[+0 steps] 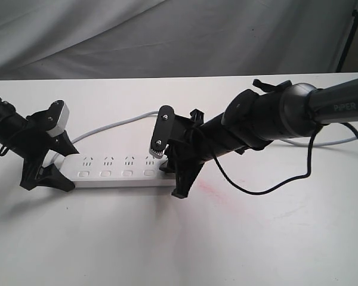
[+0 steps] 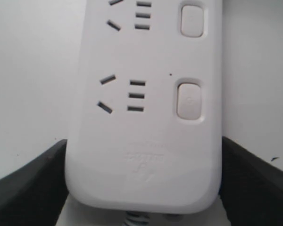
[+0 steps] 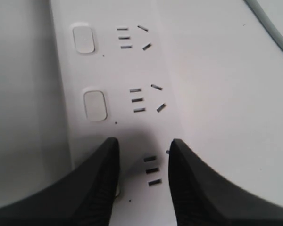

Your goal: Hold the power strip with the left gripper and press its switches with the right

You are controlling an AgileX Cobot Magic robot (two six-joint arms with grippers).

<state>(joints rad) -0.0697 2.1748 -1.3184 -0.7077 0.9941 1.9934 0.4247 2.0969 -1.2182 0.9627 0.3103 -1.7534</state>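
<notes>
The white power strip [image 1: 116, 170] lies flat along the table, its grey cord [image 1: 107, 126] running off behind it. My left gripper [image 1: 48, 176] straddles the strip's left, cord end. In the left wrist view its black fingers [image 2: 28, 188] flank both long sides of the power strip [image 2: 146, 141], near its end. My right gripper [image 1: 174, 170] is down on the right end. In the right wrist view the gripper [image 3: 144, 142] stands narrowly open over a socket group, one finger [image 3: 101, 183] covering a switch. Two more switches [image 3: 95, 105] lie free beyond it.
The right arm's black cable [image 1: 256, 190] loops onto the table in front of the arm. A faint pink stain [image 1: 210, 187] marks the tabletop right of the strip. Grey cloth [image 1: 167, 36] hangs behind the table, and a dark stand leg [image 1: 348, 36] shows at top right.
</notes>
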